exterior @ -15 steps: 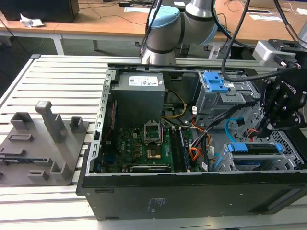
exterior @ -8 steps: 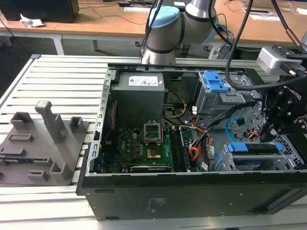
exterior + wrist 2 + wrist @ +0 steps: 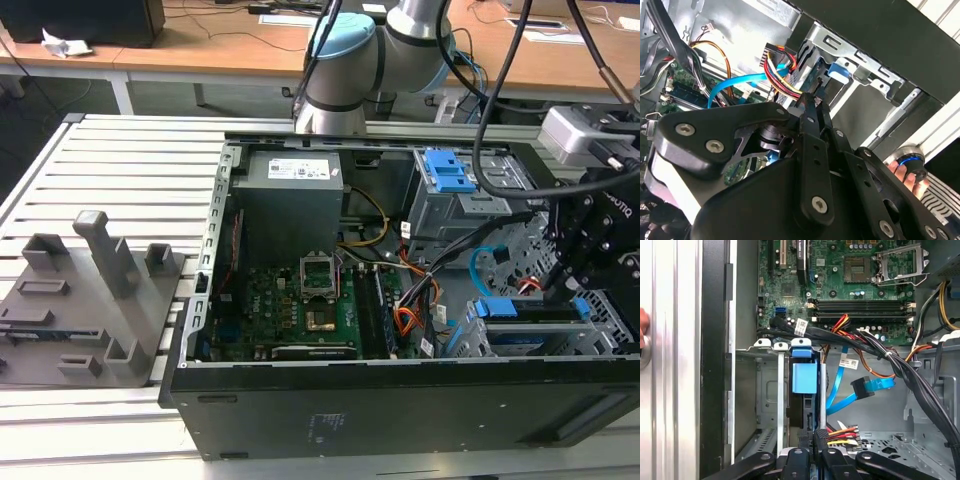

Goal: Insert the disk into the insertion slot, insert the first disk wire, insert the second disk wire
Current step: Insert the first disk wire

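The disk (image 3: pixel 804 378), framed by its blue carrier, sits edge-on inside the insertion slot (image 3: pixel 766 390), a silver sheet-metal cage. In the exterior view the disk (image 3: pixel 530 310) lies in the cage (image 3: pixel 468 340) at the case's front right. My gripper (image 3: pixel 818 441) is shut on the black plug of the first disk wire (image 3: pixel 844 432), a red, yellow and black bundle, right at the disk's rear edge. In the second wrist view the fingertips (image 3: pixel 810 106) pinch just below that bundle (image 3: pixel 779 75). The second disk wire (image 3: pixel 839 387), a light-blue cable, hangs loose beside the disk with its plug (image 3: pixel 863 388) free.
Thick black cable bundles (image 3: pixel 900 365) cross above the cage toward the motherboard (image 3: pixel 860 275). A taller grey bay with a blue latch (image 3: pixel 447 172) stands behind. A person's hand (image 3: pixel 907 172) rests on a round button outside the case. A grey fixture block (image 3: pixel 90 300) lies at the exterior view's left.
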You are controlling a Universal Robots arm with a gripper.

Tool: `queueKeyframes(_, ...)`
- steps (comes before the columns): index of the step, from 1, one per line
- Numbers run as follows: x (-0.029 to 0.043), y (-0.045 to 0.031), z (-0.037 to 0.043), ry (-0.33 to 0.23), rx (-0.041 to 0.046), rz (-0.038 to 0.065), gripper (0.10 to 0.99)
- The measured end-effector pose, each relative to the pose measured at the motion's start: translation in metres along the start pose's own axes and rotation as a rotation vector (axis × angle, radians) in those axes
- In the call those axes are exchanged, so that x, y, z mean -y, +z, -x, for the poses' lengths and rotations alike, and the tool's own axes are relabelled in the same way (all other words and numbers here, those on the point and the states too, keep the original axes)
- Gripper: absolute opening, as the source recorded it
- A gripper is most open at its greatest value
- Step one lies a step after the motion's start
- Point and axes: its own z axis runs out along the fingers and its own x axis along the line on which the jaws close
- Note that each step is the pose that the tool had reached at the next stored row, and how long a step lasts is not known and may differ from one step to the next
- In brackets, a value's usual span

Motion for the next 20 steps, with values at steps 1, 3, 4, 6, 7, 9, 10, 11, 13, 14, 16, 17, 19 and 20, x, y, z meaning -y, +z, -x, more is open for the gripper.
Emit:
queueKeyframes(1, 0.0, 0.0006, 0.0001, 0.0, 0.0006, 0.0, 0.165)
queueKeyframes(3, 0.0001, 0.0024, 0.0002, 0.0, 0.0007, 0.0, 0.165)
queueKeyframes(4, 0.0001, 0.0029, 0.0003, 0.0, 0.0008, 0.0, 0.165)
queueKeyframes(6, 0.0002, 0.0037, 0.0003, 0.0, 0.0015, 0.0, 0.165)
queueKeyframes(7, 0.0002, 0.0038, 0.0003, 0.0, 0.0025, 0.0, 0.165)
queueKeyframes(9, 0.0021, 0.0033, 0.0003, -0.001, 0.0066, 0.0, 0.165)
queueKeyframes(10, 0.0021, 0.0023, 0.0002, -0.001, 0.0078, 0.0, 0.165)
queueKeyframes(11, 0.0022, 0.0014, 0.0002, -0.001, 0.0121, 0.0, 0.165)
queueKeyframes(13, 0.0022, 0.0013, -0.0004, -0.002, 0.0166, 0.0, 0.165)
queueKeyframes(14, 0.0022, 0.0014, -0.001, -0.002, 0.0181, 0.0, 0.165)
queueKeyframes(16, 0.0022, 0.0019, -0.0023, -0.001, 0.0192, 0.0, 0.165)
queueKeyframes(17, 0.0019, 0.0027, -0.0033, -0.001, 0.0209, 0.0, 0.165)
queueKeyframes(19, 0.0008, 0.0028, -0.0035, -0.002, 0.0254, 0.0, 0.165)
queueKeyframes(20, 0.0007, 0.003, -0.0034, -0.002, 0.0354, 0.0, 0.165)
